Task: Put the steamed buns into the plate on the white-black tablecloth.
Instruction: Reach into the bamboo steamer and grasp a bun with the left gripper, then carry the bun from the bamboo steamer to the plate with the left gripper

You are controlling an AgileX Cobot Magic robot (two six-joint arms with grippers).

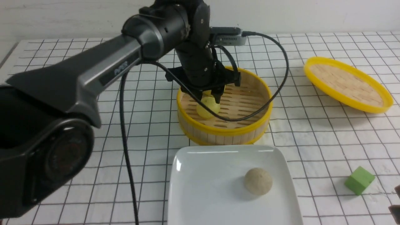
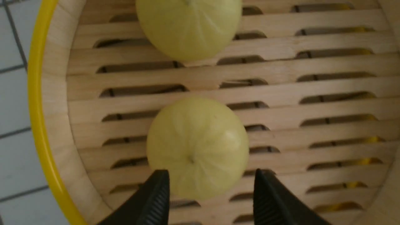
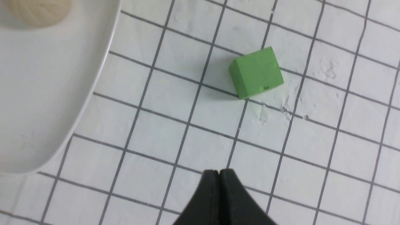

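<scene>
Beige-grey on glossy white: recorded one beige-grey steamed bun [image 1: 258,181] delivered, resting right of centre on the square plate [image 1: 203,190] at the near edge of the white-black tablecloth [image 1: 328,131]. Counted the two others, both pale yellow, on the slatted floor of the bamboo steamer [image 1: 225,130] just behind the plate, near each other but apart in the left wrist view. Caught the left gripper [image 2: 211,176] lowered inside the steamer, jaws spread wide on either side of the nearer pale yellow bun [image 2: 197,147], with the second pale yellow bun [image 2: 189,28] lying beyond the tips. Could not tell from either view whether the pads touched the nearer bun; judged it not yet gripped, and sitting on the slats. Found the right gripper [image 3: 219,173] hanging over bare cloth off the plate's right side, jaws pressed together on nothing, the green cube [image 1: 359,180] near it. Left that cube and the yellow-rimmed woven lid [image 1: 347,82], set well apart at far right, out of the reckoning as no part of the job. Put progress at about a third: one bun in, two to go. Judged the step in hand to be the pick of the nearer yellow bun, calling for a close, a lift over the steamer's yellow rim and a short carry to the open space left of the beige-grey one.
</scene>
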